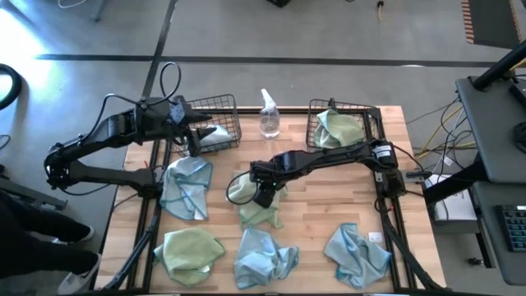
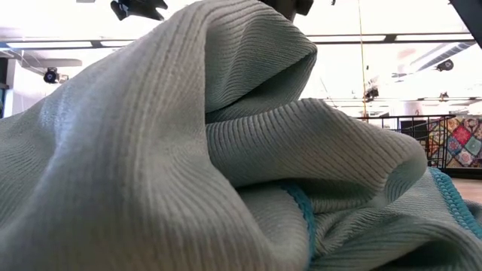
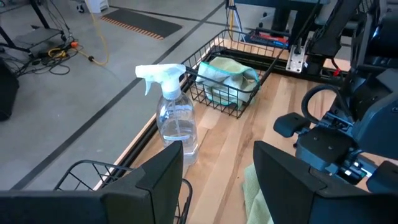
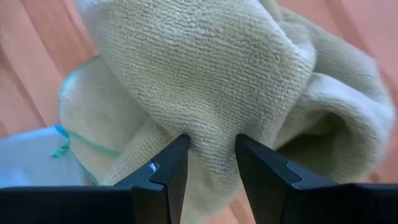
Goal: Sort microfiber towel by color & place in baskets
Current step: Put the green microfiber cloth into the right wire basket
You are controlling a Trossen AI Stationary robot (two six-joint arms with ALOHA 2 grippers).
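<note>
the right hand (image 4: 210, 146), part open, straddles a fold of the yellow-green towel (image 1: 256, 203); close fully before lifting.

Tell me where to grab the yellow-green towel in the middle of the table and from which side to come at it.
Pinch the raised fold at the top of the crumpled yellow-green towel, coming straight down from above. It lies bunched on the wooden table with a ridge standing up, so a top pinch likely gathers enough cloth. The right claw already sits there, fingers open astride that ridge.
</note>
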